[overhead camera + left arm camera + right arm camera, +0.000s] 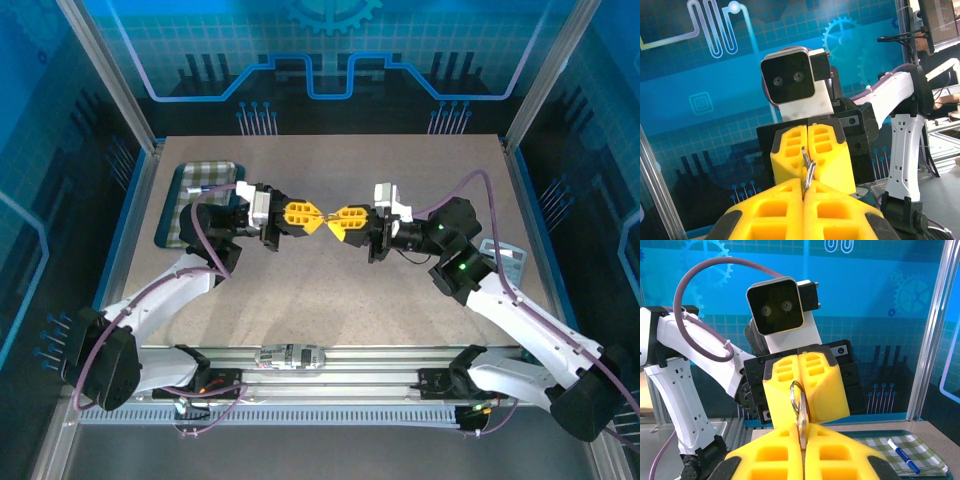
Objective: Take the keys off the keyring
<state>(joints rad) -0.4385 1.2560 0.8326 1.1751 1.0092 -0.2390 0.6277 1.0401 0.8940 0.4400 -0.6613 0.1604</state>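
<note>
My two grippers meet tip to tip above the middle of the table. The left gripper (pixel 318 222) is shut on the keyring (pixel 791 395), a thin metal loop whose far part goes in between its yellow fingers. The right gripper (pixel 332 218) is shut on the key (pixel 802 426), a flat silver piece seen edge-on that hangs on the loop. In the left wrist view the keyring (pixel 809 177) stands edge-on out of the left gripper (pixel 804 192), and the key (pixel 803 154) runs into the right gripper's closed fingers (pixel 790 155).
A dark tray (pixel 172 205) with a checked cloth lies at the back left of the table, with a blue-capped pen (pixel 902 456) on it. A small grey device (pixel 506 262) sits at the right edge. Metal frame posts (pixel 118 85) and blue panels enclose the table.
</note>
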